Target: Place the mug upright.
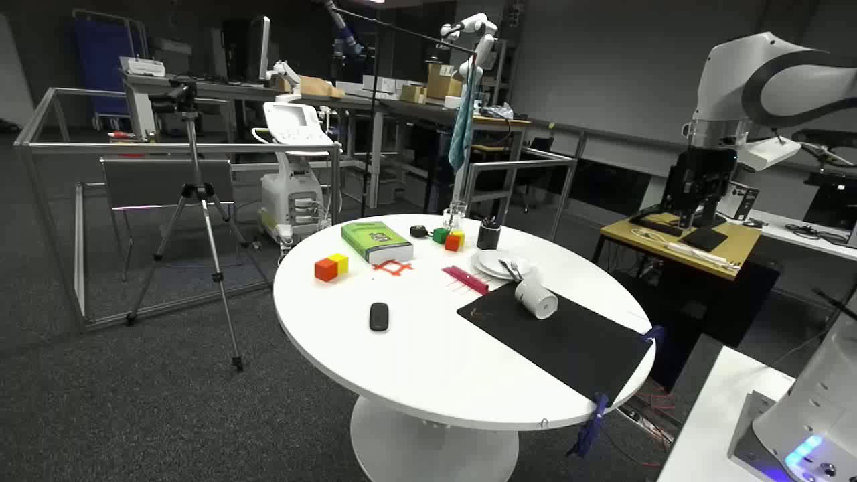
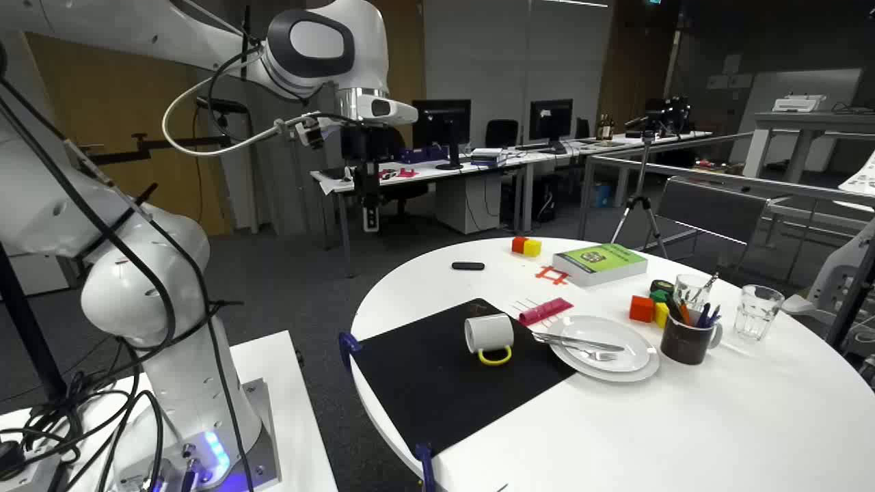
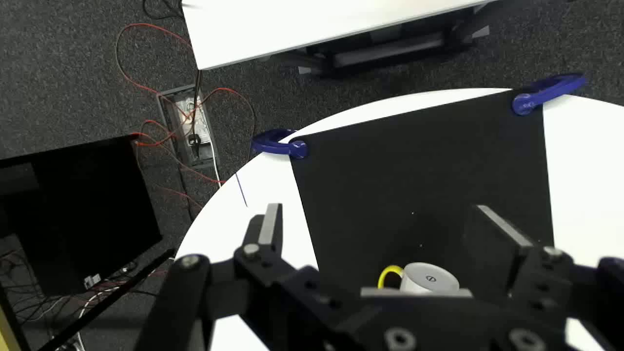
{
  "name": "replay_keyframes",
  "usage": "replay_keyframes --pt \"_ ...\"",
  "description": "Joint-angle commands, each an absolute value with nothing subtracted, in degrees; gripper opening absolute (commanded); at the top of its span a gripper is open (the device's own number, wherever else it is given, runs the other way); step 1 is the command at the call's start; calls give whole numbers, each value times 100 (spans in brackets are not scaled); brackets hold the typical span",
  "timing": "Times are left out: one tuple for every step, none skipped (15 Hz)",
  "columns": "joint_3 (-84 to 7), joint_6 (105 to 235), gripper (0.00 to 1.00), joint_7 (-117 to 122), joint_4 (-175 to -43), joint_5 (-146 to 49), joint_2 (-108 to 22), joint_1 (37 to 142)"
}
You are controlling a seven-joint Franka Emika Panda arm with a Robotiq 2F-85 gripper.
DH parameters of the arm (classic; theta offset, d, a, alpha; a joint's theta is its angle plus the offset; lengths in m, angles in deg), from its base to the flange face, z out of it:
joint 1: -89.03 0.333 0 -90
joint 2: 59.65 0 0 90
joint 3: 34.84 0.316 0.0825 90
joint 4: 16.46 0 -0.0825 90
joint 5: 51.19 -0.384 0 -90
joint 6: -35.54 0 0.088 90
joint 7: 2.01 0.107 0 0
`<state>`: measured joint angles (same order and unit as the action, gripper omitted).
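Observation:
The white mug [image 1: 535, 299] lies on its side on the black mat [image 1: 569, 341]. Its yellow handle shows in an exterior view, where the mug [image 2: 489, 333] has the handle low on the near side. The closed base faces the robot, and the rim end points toward the plates. In the wrist view the lower part of the mug [image 3: 431, 278] is cut off by the gripper body. My gripper [image 3: 378, 209] is open, its fingers wide apart with nothing between them. Both exterior views show the gripper [image 2: 370, 219] high above and away from the mug, off the table on the robot's side.
Stacked plates [image 2: 636, 362] with a knife and fork [image 2: 581, 345] lie close beyond the mug. Blue clamps [image 3: 548, 92] hold the mat at the table edge. Farther off are a pink strip [image 2: 545, 311], a dark pen cup [image 2: 687, 345], glasses, blocks and a green book [image 2: 601, 260].

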<state>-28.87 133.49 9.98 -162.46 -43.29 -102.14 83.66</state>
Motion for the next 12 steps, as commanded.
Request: replay_keyframes --pt "-2958 13330 100 1047 -16234 -4285 -10204 8459" --pt "-2958 13330 100 1047 -16234 -4285 -10204 8459" --pt "-2958 13330 100 1047 -16234 -4285 -10204 8459" --pt "-2958 13330 100 1047 -16234 -4285 -10204 8459" --pt "-2958 13330 100 1047 -16234 -4285 -10204 8459" --pt "-2958 13330 100 1047 -16234 -4285 -10204 8459" --pt "-2958 13330 100 1047 -16234 -4285 -10204 8459" --pt "-2958 13330 100 1047 -16234 -4285 -10204 8459" --pt "-2945 13360 100 1071 -16181 -4310 -10084 8465" --pt "-2937 13421 100 1094 -16113 -4322 -9913 8464" --pt "-2934 13462 100 1070 -16071 -4298 -9780 8469" --pt "-2946 13523 100 1014 -16024 -4270 -9625 8478"
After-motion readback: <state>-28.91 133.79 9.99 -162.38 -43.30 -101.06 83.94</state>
